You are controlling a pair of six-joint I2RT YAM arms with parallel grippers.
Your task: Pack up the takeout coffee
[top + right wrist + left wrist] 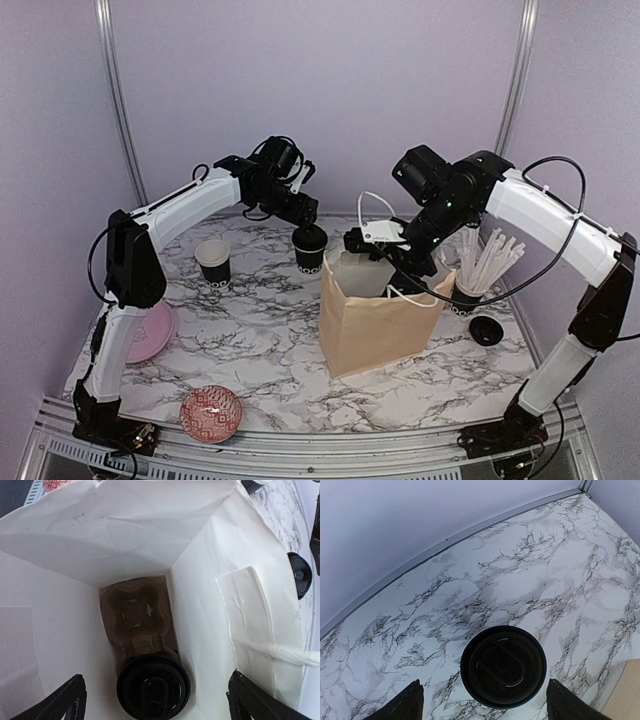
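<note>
- Okay, left gripper (485,705) first?
- Yours hangs over a lidded takeout coffee (503,666) that stands on the marble table (530,570), just left of the brown paper bag (375,322). The jaws are wide apart, with a finger (402,706) on each side of the lid and a gap on both sides. Both fingers are cut off at the bottom of your wrist view.
- Right gripper (156,700)?
- At the bag's mouth, looking straight down inside. Your jaws are spread wide there too and grip nothing. Deep below, a second lidded coffee (152,689) sits in the near pocket of a cardboard cup carrier (135,605). You only see its lid: the body is hidden under it and the near edge is cropped.
- Other cups?
- One open-topped cup (213,262), white inside, stands further left on the table, well apart from your left gripper. Can't tell if it holds anything. The lettering on the cups is too small to read.
- Anything else?
- A black cup of white straws (466,297) right of the bag and a loose black lid (486,330) near it. A pink plate (155,335) is partly hidden behind your left arm, and a red patterned bowl (211,412) sits at the near edge.
</note>
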